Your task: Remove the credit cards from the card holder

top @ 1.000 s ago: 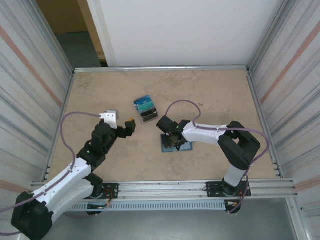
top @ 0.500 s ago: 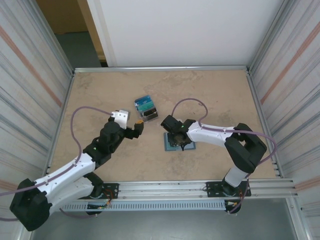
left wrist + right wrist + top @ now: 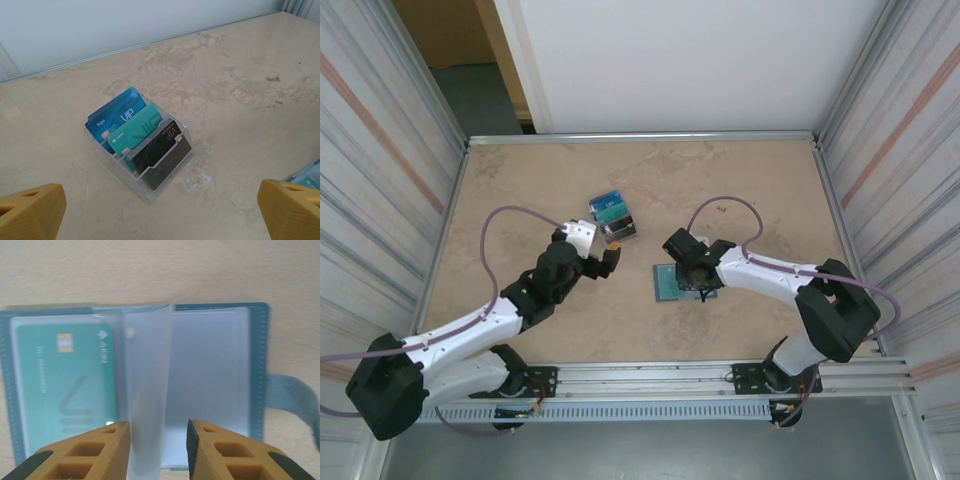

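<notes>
Right wrist view: the right end effector [image 3: 159, 427] stands at a narrow opening directly over the card holder [image 3: 210, 365], which lies spread open and flat on the worktop. 1 clear sleeve leaf [image 3: 147, 370] rises from the holder's spine and passes down between the 2 yellow fingers [image 3: 85, 452]. It lies close against the finger on the frame's left, with a visible gap to the other, so it sits between the jaws without being pinched. 1 teal-green credit card [image 3: 60, 385] with a chip sits inside the pocket on the frame's left. The pocket on the other side looks pale and I cannot tell whether it holds anything. 1 strap [image 3: 292, 395] sticks out from the holder's edge. In the top external view this right end effector [image 3: 695, 280] sits on the card holder [image 3: 667, 283] near the middle of the worktop [image 3: 520, 190]. The left end effector [image 3: 612, 252] hangs just beside 1 clear stand [image 3: 612, 218], apart from it. In the left wrist view the left end effector [image 3: 160, 200] is spread wide and holds nothing. The clear stand [image 3: 107, 160] ahead of it carries more than 3 upright cards, in blue, teal and black groups [image 3: 160, 155]. A corner of the card holder [image 3: 311, 176] shows at the frame edge.
</notes>
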Action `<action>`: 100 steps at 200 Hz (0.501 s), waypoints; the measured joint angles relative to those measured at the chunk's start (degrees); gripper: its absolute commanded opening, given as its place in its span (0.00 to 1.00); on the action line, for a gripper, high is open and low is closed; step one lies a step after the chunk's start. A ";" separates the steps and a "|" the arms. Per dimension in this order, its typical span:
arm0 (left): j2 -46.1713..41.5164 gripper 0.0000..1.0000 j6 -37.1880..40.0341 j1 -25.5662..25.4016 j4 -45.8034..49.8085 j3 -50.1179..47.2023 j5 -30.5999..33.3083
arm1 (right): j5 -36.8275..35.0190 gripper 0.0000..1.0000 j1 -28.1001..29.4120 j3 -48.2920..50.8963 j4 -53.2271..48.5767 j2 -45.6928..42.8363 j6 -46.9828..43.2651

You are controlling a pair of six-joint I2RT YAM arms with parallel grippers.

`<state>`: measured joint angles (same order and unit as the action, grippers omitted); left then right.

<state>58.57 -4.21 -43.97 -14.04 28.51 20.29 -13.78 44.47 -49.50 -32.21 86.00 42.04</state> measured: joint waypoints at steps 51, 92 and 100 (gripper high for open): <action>5.57 0.99 3.02 -4.35 -2.64 1.22 1.81 | -1.22 0.34 -3.87 3.67 -0.48 -4.20 0.02; 12.61 0.99 5.81 -9.18 -4.44 3.26 3.43 | -1.68 0.35 -7.17 6.67 -1.11 -9.70 0.98; 13.97 0.99 6.14 -9.97 -4.98 3.67 3.69 | -1.60 0.36 -8.15 7.34 -1.18 -11.67 1.07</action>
<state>72.53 1.93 -53.93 -19.03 32.18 23.99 -15.38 36.32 -42.15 -33.39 74.32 43.11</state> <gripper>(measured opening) 0.986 0.347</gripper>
